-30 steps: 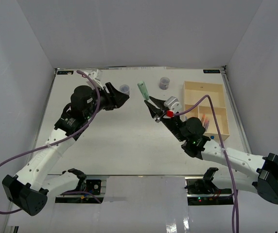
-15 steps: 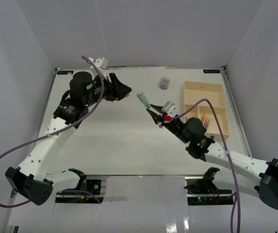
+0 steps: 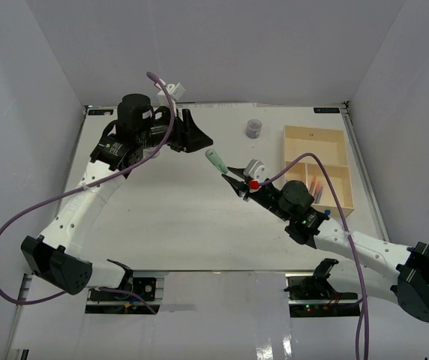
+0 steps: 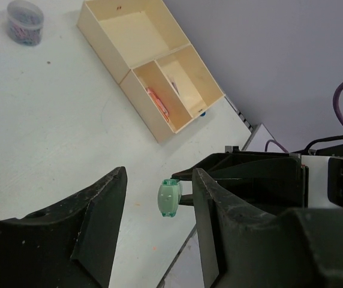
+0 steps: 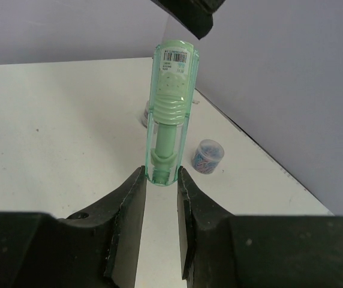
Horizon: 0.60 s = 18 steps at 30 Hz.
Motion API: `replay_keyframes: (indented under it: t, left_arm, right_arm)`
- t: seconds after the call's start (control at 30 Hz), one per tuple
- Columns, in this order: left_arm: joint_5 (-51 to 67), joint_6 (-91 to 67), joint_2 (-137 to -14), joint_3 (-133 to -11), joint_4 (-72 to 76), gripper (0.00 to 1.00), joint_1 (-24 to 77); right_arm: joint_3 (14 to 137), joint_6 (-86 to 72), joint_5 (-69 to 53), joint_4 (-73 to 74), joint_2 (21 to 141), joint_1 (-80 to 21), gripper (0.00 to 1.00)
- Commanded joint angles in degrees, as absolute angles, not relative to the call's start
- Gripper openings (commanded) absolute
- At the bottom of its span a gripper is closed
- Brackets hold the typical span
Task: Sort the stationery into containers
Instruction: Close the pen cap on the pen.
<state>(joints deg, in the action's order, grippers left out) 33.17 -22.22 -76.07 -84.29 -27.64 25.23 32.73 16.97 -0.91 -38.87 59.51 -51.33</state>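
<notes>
**Left claw swings in on the held-out pen**

Since a second ago the left claw (image 3: 203, 141) has swung right across the far counter (image 3: 169, 217), and the right claw (image 3: 230, 172) has tipped the green pen (image 3: 216, 160) toward it. The right claw pinches the pen at its base, in the air and well left of the tray (image 3: 313, 127). The pen's long axis points straight at the left claw, which sees it end-on between spread fingers that do not touch it. A handover looks likely, and the left claw is the nearer to the free end.
</notes>
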Motion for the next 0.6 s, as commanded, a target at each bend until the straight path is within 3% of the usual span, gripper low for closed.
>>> replay_keyframes:
  t: [0.0,0.57]
  left_arm:
    - [38.7,-20.5,-76.6,-87.0,-30.1,0.58,25.1]
    - [39.4,-18.4,-76.8,-85.4,-32.3,0.44,25.1]
  right_arm:
    - [34.1,17.4,-1.9,-40.4,59.6,-51.0,0.08]
    - [35.9,17.8,-1.9,-40.5,61.8,-51.0,0.08]
